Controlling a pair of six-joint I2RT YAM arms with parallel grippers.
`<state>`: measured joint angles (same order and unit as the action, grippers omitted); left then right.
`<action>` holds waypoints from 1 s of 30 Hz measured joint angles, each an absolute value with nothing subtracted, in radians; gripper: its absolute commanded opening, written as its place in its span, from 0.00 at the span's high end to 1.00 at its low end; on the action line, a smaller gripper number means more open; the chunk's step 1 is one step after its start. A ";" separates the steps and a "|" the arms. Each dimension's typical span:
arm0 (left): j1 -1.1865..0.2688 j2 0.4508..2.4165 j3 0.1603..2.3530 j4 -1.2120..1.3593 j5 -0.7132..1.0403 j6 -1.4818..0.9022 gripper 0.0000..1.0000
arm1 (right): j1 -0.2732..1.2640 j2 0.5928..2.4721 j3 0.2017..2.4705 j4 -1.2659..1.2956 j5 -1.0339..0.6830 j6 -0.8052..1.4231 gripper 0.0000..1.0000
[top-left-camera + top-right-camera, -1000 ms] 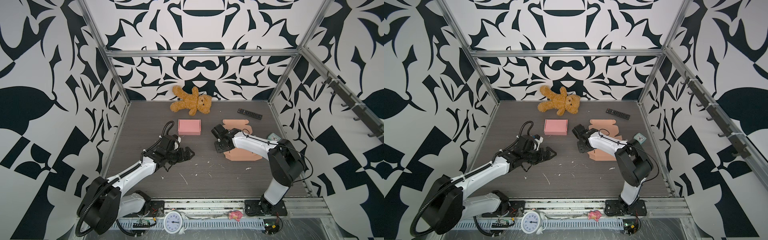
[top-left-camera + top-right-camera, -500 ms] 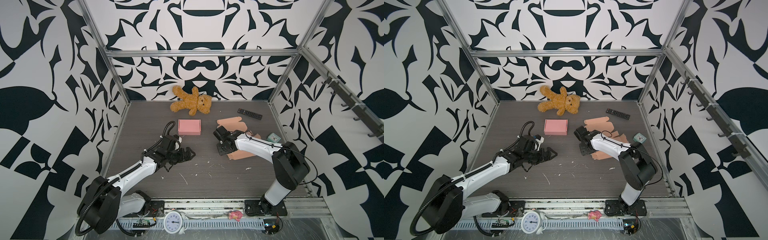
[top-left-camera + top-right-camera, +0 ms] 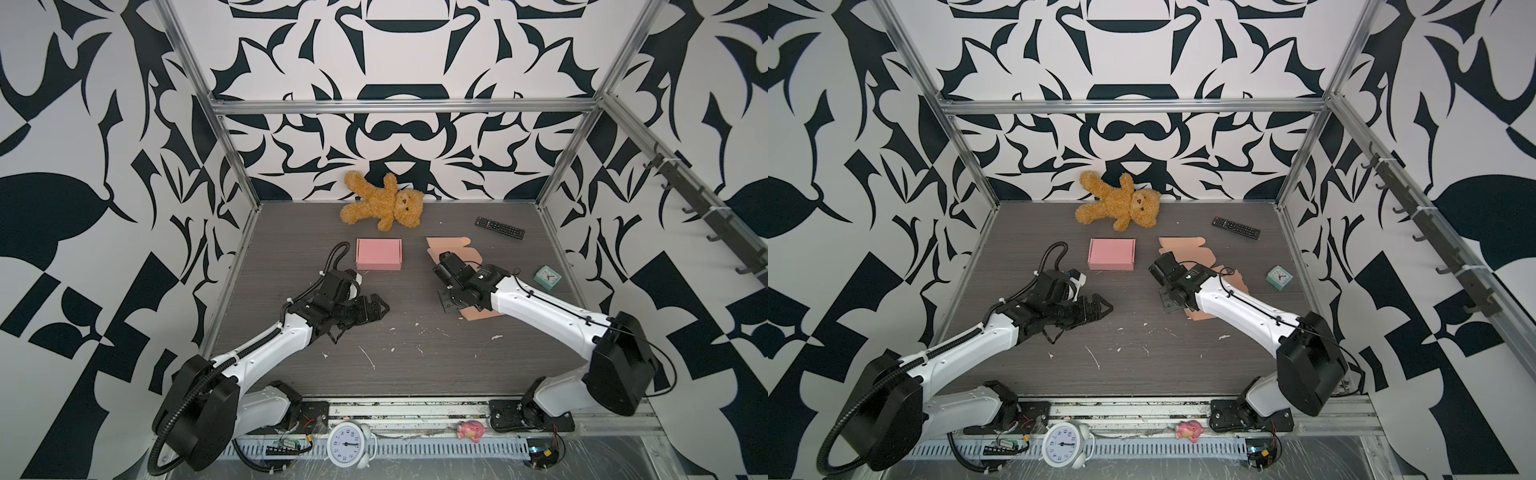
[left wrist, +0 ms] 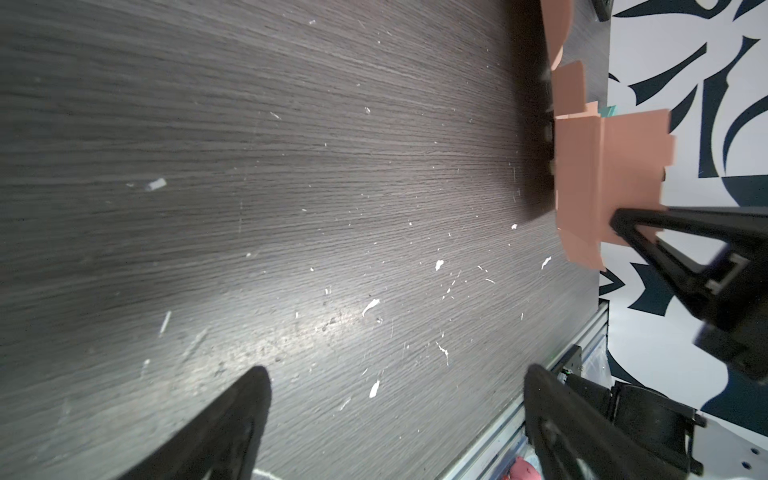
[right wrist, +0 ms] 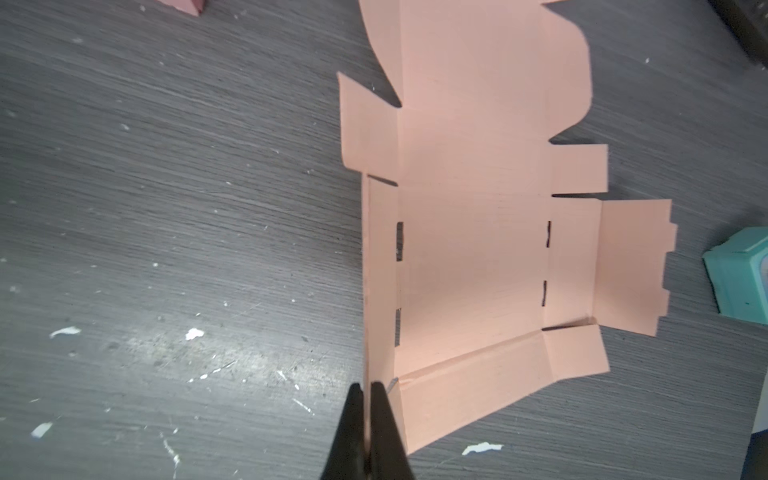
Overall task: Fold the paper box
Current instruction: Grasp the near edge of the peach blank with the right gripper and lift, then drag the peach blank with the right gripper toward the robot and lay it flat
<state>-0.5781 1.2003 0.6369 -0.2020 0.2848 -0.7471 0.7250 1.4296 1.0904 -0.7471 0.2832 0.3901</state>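
right claw [image 5: 368, 388] has snapped shut in the last second, and the paper box [image 5: 469, 249] has slid a touch toward the left, its near side flap now raised. that flap stands on edge and runs straight out from the claw's tips, and the rest of the peach sheet is lifted off the table [image 3: 291, 249] at the claw's side, beyond and beside them. in both top views the arm covers the sheet's middle, far flaps [image 3: 451, 245] [image 3: 1187, 245] poking out. around it: a closed pink box [image 3: 379, 254] just off to the left, a teddy bear [image 3: 382, 205] at the back wall, a remote [image 3: 500, 227] behind, a teal clock [image 5: 739, 274] near the outer flap but apart from it, white scraps on the wood. right claw is clenched on that raised flap near its front corner. left claw [image 3: 380, 309] hasn't budged, spread wide and empty, low over bare table, well apart from the sheet.
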 measured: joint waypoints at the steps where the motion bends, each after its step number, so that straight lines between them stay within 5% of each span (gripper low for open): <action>1: -0.578 1.201 0.644 -0.210 0.281 -0.747 0.04 | 0.733 1.408 1.090 -0.749 0.284 0.391 1.00; 30: -0.131 1.079 0.698 -0.353 0.455 -0.729 0.05 | 1.031 1.093 0.884 -0.533 0.363 0.242 1.00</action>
<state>-0.1307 1.0794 0.6975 -0.3531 0.4553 -0.7292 1.0309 1.0935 0.8841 -0.5335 0.3626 0.2424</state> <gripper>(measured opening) 0.946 0.048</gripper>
